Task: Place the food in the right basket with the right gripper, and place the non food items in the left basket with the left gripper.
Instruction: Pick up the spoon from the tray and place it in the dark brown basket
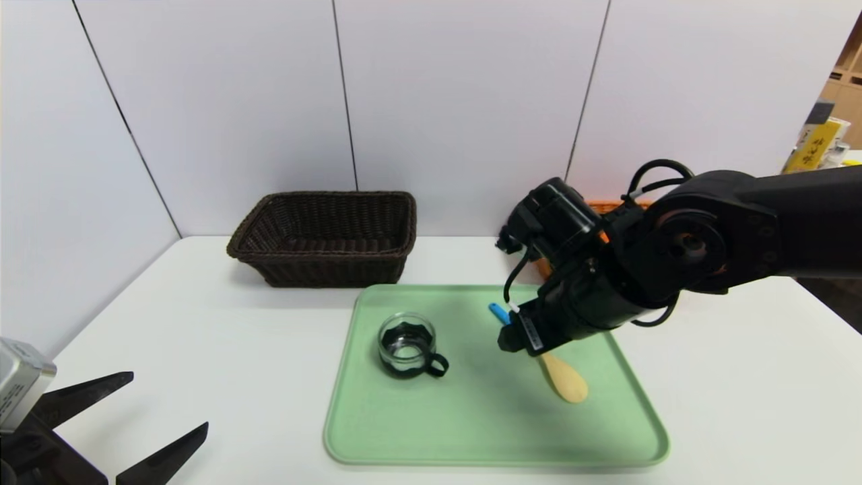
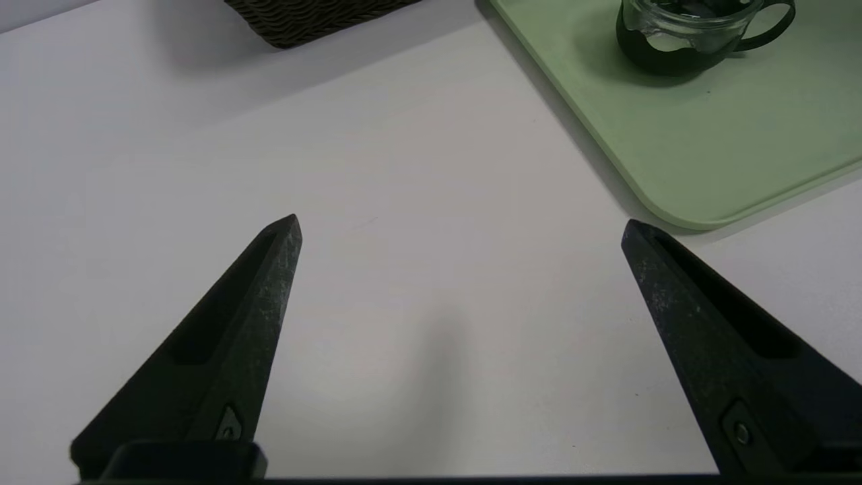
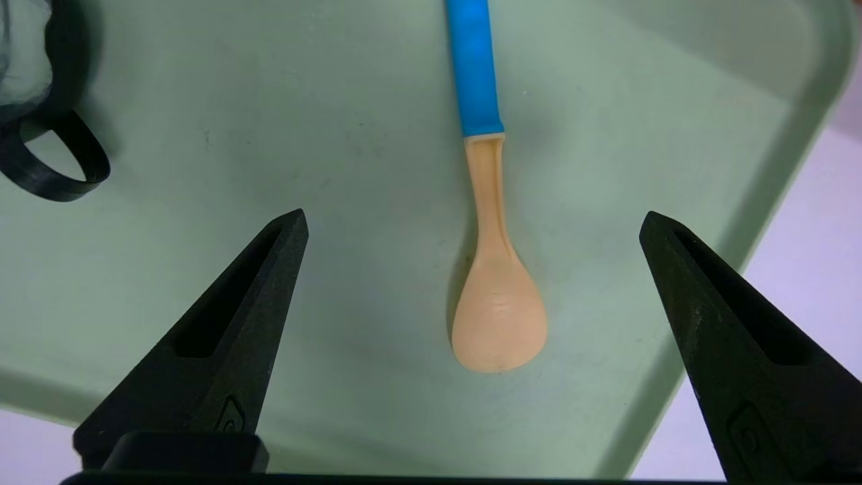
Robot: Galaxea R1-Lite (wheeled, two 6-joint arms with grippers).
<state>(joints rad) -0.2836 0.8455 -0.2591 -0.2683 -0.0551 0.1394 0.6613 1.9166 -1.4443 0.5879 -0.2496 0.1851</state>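
The beige spoon [image 1: 564,380] [image 3: 498,316] with a blue handle lies on the green tray [image 1: 485,431]. My right gripper [image 1: 525,333] [image 3: 473,215] hovers open above it, one finger on each side and not touching it. The glass cup [image 1: 404,343] [image 2: 680,34] with black base and handle stands upright on the tray's left half. The dark brown left basket [image 1: 323,236] is at the back left. Only an orange-tan sliver of the right basket [image 1: 623,204] shows behind my right arm. The food is hidden. My left gripper [image 1: 168,401] [image 2: 460,222] rests open over bare table at the near left.
The white table [image 1: 202,323] meets grey wall panels [image 1: 438,101] just behind the baskets. My right arm [image 1: 741,229] reaches in from the right over the tray's far right corner. Shelving with yellow items [image 1: 818,145] stands off the table at far right.
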